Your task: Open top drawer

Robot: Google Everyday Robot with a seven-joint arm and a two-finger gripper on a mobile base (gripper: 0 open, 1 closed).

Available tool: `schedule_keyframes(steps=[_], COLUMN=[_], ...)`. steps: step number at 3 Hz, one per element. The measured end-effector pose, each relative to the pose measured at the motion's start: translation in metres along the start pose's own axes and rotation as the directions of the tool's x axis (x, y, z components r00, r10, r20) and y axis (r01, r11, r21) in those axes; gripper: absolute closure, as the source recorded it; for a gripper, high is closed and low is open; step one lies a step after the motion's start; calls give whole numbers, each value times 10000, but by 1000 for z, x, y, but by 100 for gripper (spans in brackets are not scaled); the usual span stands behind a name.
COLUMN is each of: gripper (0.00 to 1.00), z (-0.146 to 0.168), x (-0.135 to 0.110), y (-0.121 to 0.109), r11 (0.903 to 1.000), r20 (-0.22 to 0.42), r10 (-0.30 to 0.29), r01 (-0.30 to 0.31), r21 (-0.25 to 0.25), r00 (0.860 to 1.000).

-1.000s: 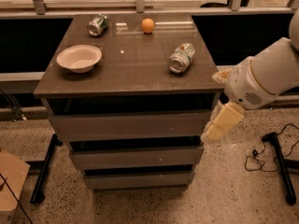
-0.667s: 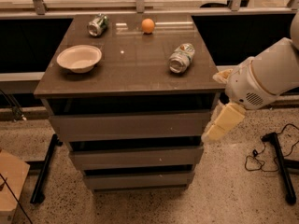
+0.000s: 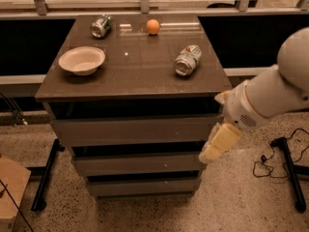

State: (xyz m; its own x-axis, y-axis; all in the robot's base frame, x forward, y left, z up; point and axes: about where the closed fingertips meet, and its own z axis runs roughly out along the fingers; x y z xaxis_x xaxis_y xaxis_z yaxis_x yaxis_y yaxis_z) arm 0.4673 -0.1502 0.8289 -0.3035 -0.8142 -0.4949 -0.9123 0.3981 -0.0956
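The top drawer [image 3: 135,130] is the uppermost of three grey drawers under the dark tabletop [image 3: 135,76]. Its plain front panel sits about flush with the cabinet front, with a dark gap above it. My gripper [image 3: 218,142] is cream-coloured and hangs from the white arm [image 3: 270,98] at the cabinet's front right corner. It is level with the right end of the top drawer's front and points down and to the left. Whether it touches the panel cannot be told.
On the tabletop are a white bowl [image 3: 82,60] at left, a tipped can [image 3: 187,60] at right, another can [image 3: 101,26] and an orange [image 3: 153,26] at the back. Two slimmer drawers [image 3: 137,164] lie below. A black stand and cable [image 3: 289,170] are on the floor at right, and a cardboard box [image 3: 10,187] at left.
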Motion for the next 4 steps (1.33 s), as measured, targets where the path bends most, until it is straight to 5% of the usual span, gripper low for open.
schedule_keyframes(steps=[2,4], gripper=[0,0], z=[60,119], x=[10,8], y=[-5,-36], r11=[9992,9965], r20=[602,995], r10=[330,430], r01=[-315,-355], r21=[-256,-756], r00=[9976,9941])
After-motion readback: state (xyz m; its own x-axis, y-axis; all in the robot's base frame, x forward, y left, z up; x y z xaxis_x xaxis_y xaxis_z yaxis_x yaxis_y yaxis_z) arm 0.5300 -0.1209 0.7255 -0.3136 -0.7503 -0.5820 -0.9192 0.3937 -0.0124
